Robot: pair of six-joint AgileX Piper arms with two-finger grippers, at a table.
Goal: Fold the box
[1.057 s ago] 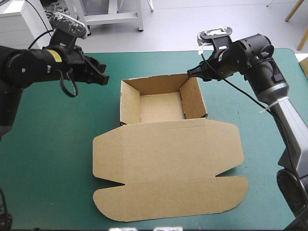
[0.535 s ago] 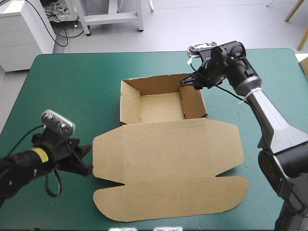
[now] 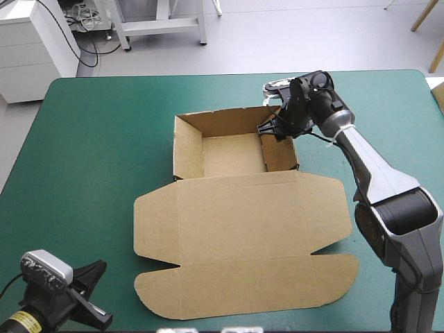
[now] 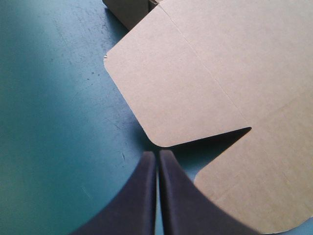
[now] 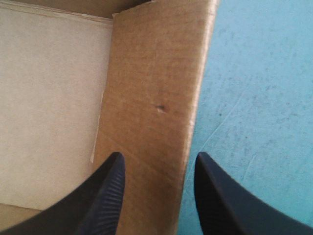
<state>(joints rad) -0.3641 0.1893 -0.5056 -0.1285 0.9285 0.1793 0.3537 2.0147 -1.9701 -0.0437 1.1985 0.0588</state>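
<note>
Since just before, the left gripper (image 4: 157,155) has been drawn back from beside the left flap (image 3: 156,225) of the lid (image 3: 239,229) to the near left corner of the teal-green cover (image 3: 90,139). The right gripper (image 3: 272,129) has been brought in over the tray's right side.

At the near corner, the left gripper's black fingers (image 4: 137,196) are seen pressed together in one pointed arch, with nothing held between them. They are poised above the cover, just short of the notch between two rounded flaps of the lid.

The brown box (image 3: 236,201) is laid at the middle of the cover as an open tray with its lid spread flat toward the near edge. Farther off, the tray (image 3: 232,154) is stood with its four walls raised.

At the right wall (image 5: 151,83), toward its far end, the right gripper's fingers (image 5: 110,196) are held spread. One is placed inside the tray and one outside over the cover. The wall is set between them and is not clamped.
</note>
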